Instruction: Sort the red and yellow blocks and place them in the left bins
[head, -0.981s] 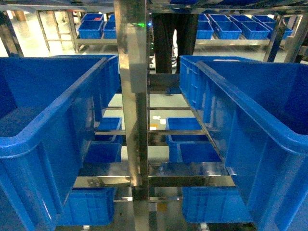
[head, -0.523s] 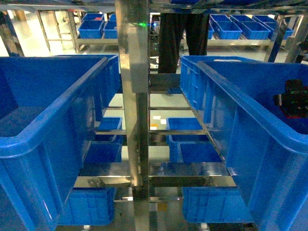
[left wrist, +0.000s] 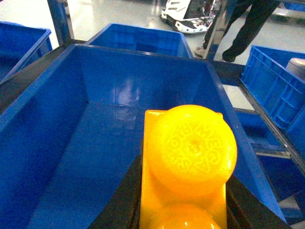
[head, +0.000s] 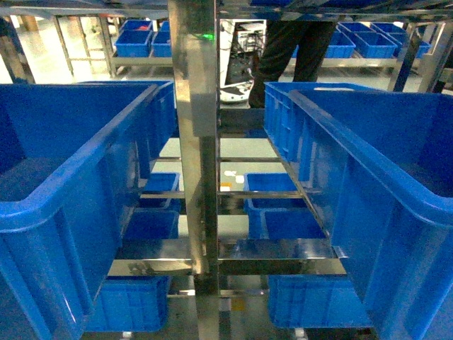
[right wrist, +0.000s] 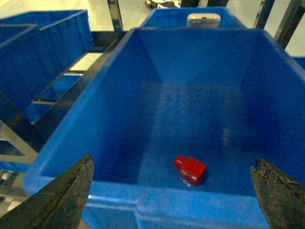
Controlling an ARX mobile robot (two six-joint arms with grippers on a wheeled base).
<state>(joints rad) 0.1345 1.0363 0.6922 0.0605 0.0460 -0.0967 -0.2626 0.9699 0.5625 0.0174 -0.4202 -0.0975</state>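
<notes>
The yellow block [left wrist: 188,157], glossy with two round studs, fills the lower left wrist view. My left gripper [left wrist: 183,212] is shut on it, its dark fingers [left wrist: 116,210] showing on both sides, above the floor of a large blue bin [left wrist: 62,119]. The red block [right wrist: 189,169] lies on its side on the floor of another blue bin [right wrist: 143,202], near the front wall. My right gripper [right wrist: 172,163] hangs open and wide above that bin's near rim, holding nothing. Neither gripper shows in the head view, which has the left bin [head: 71,205] and the right bin [head: 368,170].
A steel rack post [head: 198,142] stands between the two big bins. Smaller blue bins [head: 283,219] sit on lower shelves. A person's legs [head: 290,42] and a white machine base [left wrist: 186,16] are behind the rack. A pale object [right wrist: 203,20] lies beyond the right bin.
Half a second ago a black gripper showed inside the right bin in the head view; now it is out of that view. The person at the back has stepped to the right.
</notes>
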